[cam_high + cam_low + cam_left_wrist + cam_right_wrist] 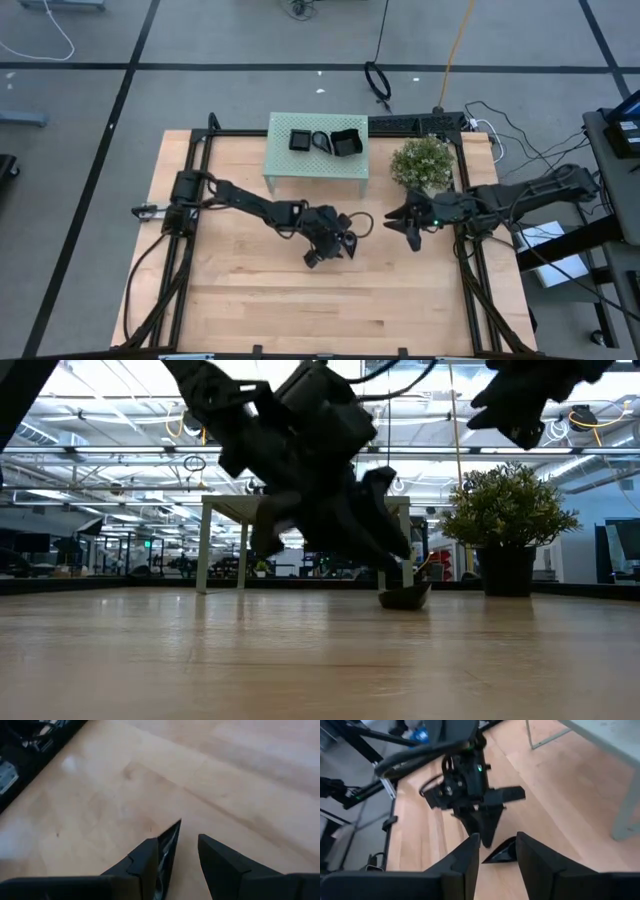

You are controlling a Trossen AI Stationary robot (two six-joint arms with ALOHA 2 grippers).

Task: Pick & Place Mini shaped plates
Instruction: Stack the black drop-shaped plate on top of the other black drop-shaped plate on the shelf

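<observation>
Step in hand: judged to be about to pick up one plate from the middle of the bench, with placement not yet done.
Left claw: hangs above the bench's middle, clear of the wood, part open and empty, nearing the plate on the bench. The plate lies beyond the fingers, and a gap shows between them.
Right claw: released, with nothing between its fingers. It hovers just beside the left claw, toward the bench's right edge.
Loose plate: lies flat on the bench near its middle, below and between the two claws.
Stored plates: a square plate and a larger plate rest on top of the stand at the middle of the bench's far edge.
Plant: stands toward the far right corner, near the right arm.
Advice: nothing is held yet, so move slowly and keep the plate level once gripped. Lower it until it touches before letting go. Keep the right arm clear of the plant.
Plates, material: glossy black, thin-walled and hard-looking, with pointed corners and an upturned rim. They are likely slippery between smooth fingers.
Stand, material: mint green with a flat top on slim legs.
Bench, material: pale wood planks, smooth, with a slight sheen.
Risk: the plate may pivot or slip out edgewise.
</observation>
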